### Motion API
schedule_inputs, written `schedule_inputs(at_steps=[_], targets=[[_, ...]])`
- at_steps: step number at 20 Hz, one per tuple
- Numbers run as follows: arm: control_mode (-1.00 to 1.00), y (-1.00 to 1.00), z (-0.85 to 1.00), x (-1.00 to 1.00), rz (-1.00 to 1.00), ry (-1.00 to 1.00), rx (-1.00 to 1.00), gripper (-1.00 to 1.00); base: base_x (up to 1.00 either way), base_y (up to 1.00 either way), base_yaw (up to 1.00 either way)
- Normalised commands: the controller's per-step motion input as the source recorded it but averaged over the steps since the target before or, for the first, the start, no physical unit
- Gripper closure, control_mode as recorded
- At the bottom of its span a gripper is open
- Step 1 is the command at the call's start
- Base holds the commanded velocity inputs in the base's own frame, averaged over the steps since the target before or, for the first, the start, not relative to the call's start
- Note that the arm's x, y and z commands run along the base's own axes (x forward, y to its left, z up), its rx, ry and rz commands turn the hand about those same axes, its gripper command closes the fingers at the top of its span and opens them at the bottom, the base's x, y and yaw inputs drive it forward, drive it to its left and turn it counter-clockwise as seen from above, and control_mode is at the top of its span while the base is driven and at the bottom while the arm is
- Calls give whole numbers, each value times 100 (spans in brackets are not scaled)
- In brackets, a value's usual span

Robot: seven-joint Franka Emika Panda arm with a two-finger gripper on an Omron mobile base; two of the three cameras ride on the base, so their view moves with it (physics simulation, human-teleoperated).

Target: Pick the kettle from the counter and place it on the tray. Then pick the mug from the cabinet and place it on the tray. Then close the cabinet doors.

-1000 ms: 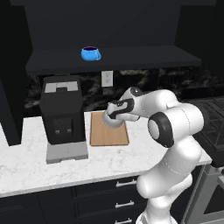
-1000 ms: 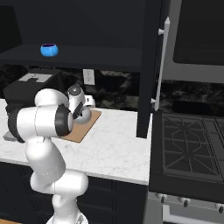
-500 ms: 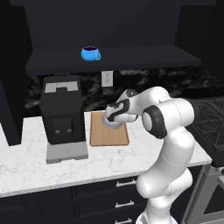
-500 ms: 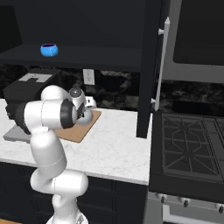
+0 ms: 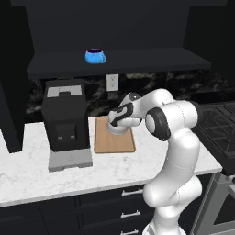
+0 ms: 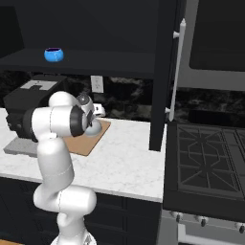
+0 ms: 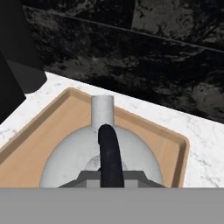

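The silver-grey kettle (image 5: 117, 130) (image 7: 70, 157) is on the back part of the wooden tray (image 5: 114, 144) (image 7: 146, 127) (image 6: 86, 143); whether it rests on the tray or hangs just above it I cannot tell. My gripper (image 5: 120, 120) (image 7: 111, 177) is shut on the kettle's black arched handle (image 7: 109, 151), with the spout pointing toward the back wall. In the right base view my arm hides part of the kettle (image 6: 94, 126). The blue mug (image 5: 95, 56) (image 6: 53, 54) stands on the shelf of the open cabinet (image 5: 137, 62). One cabinet door (image 6: 162, 72) stands open on the right.
A black coffee machine (image 5: 66, 114) on a grey base stands just left of the tray. The marble counter (image 5: 114, 170) has free room in front of the tray. A stove (image 6: 210, 162) adjoins the counter on the right. A wall socket (image 5: 112, 81) sits behind the tray.
My arm's elbow has swung closer to the wall. The kettle has stayed over the back of the tray, perhaps a little lower, and the gripper has stayed shut on its handle.
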Motion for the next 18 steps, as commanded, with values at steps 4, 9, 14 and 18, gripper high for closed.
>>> schedule_inputs(at_steps=[4, 9, 14, 18], targets=[[-100, 4, -3, 21, 0, -4, 0, 100, 0, 0, 0], [-100, 5, -6, 21, 0, 0, 0, 100, 0, 0, 0], [-100, 4, -8, 21, 0, -1, 0, 100, 0, 0, 0], [-100, 3, -13, 3, 0, 0, 0, -100, 0, 0, 0]])
